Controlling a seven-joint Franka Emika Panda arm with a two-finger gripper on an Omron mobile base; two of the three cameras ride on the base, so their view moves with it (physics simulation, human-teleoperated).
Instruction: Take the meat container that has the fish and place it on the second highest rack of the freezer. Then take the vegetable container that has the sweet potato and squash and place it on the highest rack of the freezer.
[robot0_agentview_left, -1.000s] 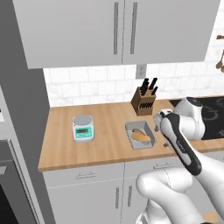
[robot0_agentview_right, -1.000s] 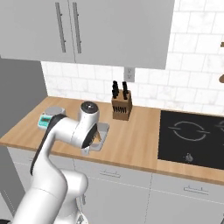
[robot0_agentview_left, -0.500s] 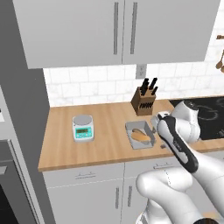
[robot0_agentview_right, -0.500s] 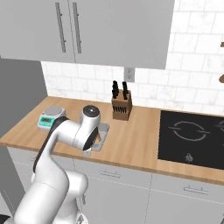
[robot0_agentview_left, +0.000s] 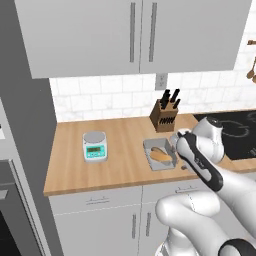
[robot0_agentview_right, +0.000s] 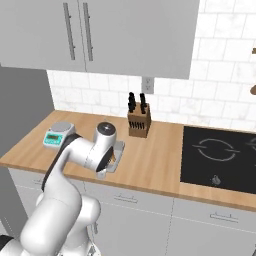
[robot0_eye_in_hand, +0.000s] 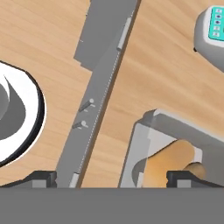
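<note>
Since the earlier frames you are bringing the white arm's wrist lower and closer over the near edge of the long wooden counter (robot0_agentview_left: 120, 160), while the counter items are sitting where they were. The shallow rectangular grey vegetable container (robot0_agentview_left: 160, 154) is lying on the counter between the small grey kitchen scale with a teal display (robot0_agentview_left: 94, 145) and the black cooktop (robot0_agentview_right: 220, 157), in front of the wooden knife block (robot0_agentview_left: 165, 113); the orange-tan sweet potato and squash (robot0_eye_in_hand: 171, 164) are filling it. Your two-finger gripper (robot0_eye_in_hand: 118, 178) is hanging with its dark tips spread wide, holding nothing. In the hand view, one tip is sitting over the tray's contents and the other off past its rim over the cabinet fronts, so you are probably needing to shift toward the tray.
</note>
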